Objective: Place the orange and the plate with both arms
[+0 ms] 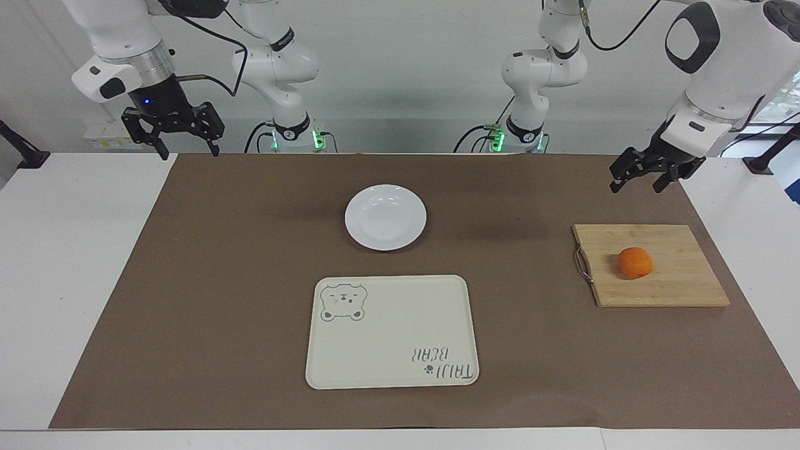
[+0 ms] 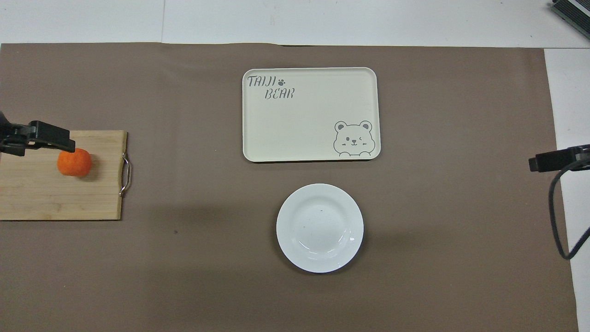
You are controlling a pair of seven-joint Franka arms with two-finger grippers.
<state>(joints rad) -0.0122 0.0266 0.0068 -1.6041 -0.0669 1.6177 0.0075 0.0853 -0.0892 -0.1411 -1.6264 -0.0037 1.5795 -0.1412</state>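
Note:
The orange lies on a wooden cutting board toward the left arm's end of the table; it also shows in the overhead view. The white plate sits on the brown mat mid-table and shows in the overhead view too. My left gripper hangs open in the air over the cutting board's edge, clear of the orange; it shows in the overhead view. My right gripper hangs open and empty over the mat's corner at the right arm's end.
A cream rectangular tray with a bear drawing lies farther from the robots than the plate. The cutting board has a metal handle on its side facing the plate. A brown mat covers most of the table.

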